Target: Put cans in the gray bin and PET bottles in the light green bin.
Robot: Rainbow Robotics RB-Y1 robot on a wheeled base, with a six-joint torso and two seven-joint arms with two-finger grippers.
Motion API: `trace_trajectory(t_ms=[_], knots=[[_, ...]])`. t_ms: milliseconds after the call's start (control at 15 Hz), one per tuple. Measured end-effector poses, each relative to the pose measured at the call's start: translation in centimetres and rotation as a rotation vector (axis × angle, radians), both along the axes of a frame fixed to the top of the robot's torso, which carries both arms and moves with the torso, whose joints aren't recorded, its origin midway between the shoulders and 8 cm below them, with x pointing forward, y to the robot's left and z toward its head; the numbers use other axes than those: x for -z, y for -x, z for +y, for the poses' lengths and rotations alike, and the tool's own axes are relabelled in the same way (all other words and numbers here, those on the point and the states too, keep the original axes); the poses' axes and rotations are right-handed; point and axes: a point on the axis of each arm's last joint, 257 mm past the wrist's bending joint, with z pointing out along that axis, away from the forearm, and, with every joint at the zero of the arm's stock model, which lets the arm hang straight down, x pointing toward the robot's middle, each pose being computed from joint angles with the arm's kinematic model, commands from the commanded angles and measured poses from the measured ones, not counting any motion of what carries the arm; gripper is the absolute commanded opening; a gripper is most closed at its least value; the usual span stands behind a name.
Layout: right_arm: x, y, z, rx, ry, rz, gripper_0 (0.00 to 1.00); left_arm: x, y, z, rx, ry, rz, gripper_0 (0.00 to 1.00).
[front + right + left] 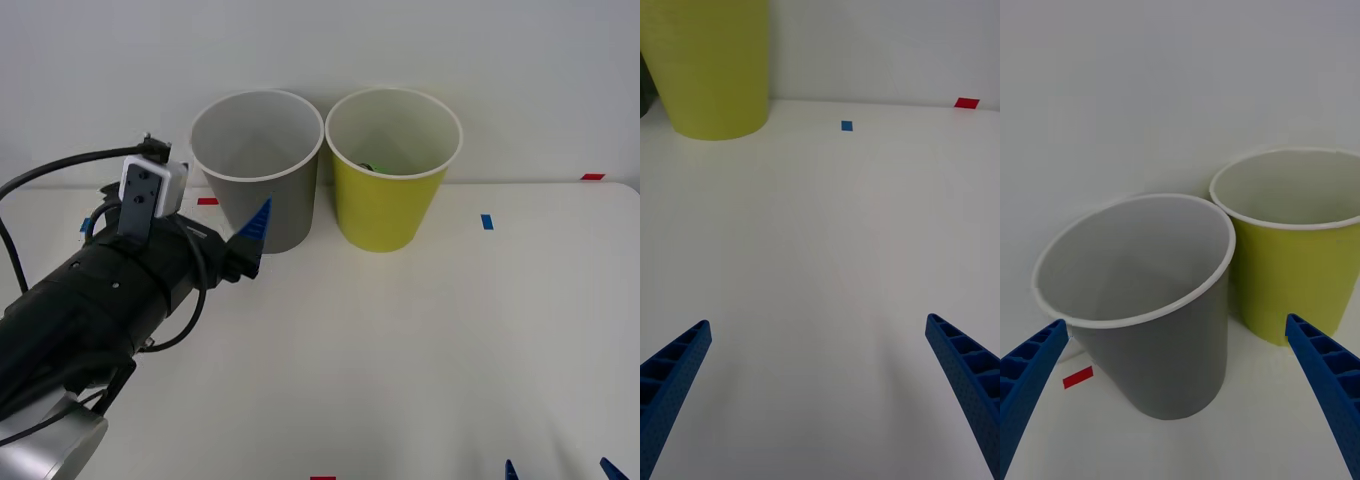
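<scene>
Blue ribbed fingers of the left pincer (255, 232) are spread wide and empty, raised just before the gray bin (258, 170); beyond it, in the light green bin (392, 168), the PET bottle (368, 166) is glimpsed. The right pincer (560, 470) is parked open, low over the table (420, 340).

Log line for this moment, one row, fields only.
left hand: open, empty, before round dark gray plastic bin | right hand: open, low | yellow-green plastic bin: green item inside

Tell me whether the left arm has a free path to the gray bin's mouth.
Probably yes: the left end effector, open and empty, hangs just before the gray bin, with nothing between them.
</scene>
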Motion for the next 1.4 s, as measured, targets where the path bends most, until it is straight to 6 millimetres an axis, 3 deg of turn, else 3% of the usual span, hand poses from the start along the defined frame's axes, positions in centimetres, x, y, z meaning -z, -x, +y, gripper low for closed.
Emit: trace_trajectory(t_ms=[333, 667, 1000, 1067, 1200, 1400], knots=[[0.0, 0.0, 0.0, 0.0, 0.0, 0.0, 1.0, 4.3, 1.7, 4.9, -0.092, -0.086, 0.045, 1.0], [0.0, 0.0, 0.0, 0.0, 0.0, 0.0, 1.0, 5.8, 2.6, 11.2, -0.256, -0.1, 0.056, 1.0], [0.0, 0.0, 0.0, 0.0, 0.0, 0.0, 1.0, 8.3, 2.4, 12.1, -0.218, -0.014, -0.073, 1.0], [0.0, 0.0, 0.0, 0.0, 0.0, 0.0, 1.0, 9.7, 3.0, 12.6, -0.212, 0.007, -0.082, 1.0], [0.0, 0.0, 0.0, 0.0, 0.0, 0.0, 1.0, 13.2, 6.0, 13.8, -0.223, 0.05, -0.047, 1.0], [0.0, 0.0, 0.0, 0.0, 0.0, 0.0, 1.0, 15.8, 10.0, 14.6, -0.243, 0.111, 0.008, 1.0]])
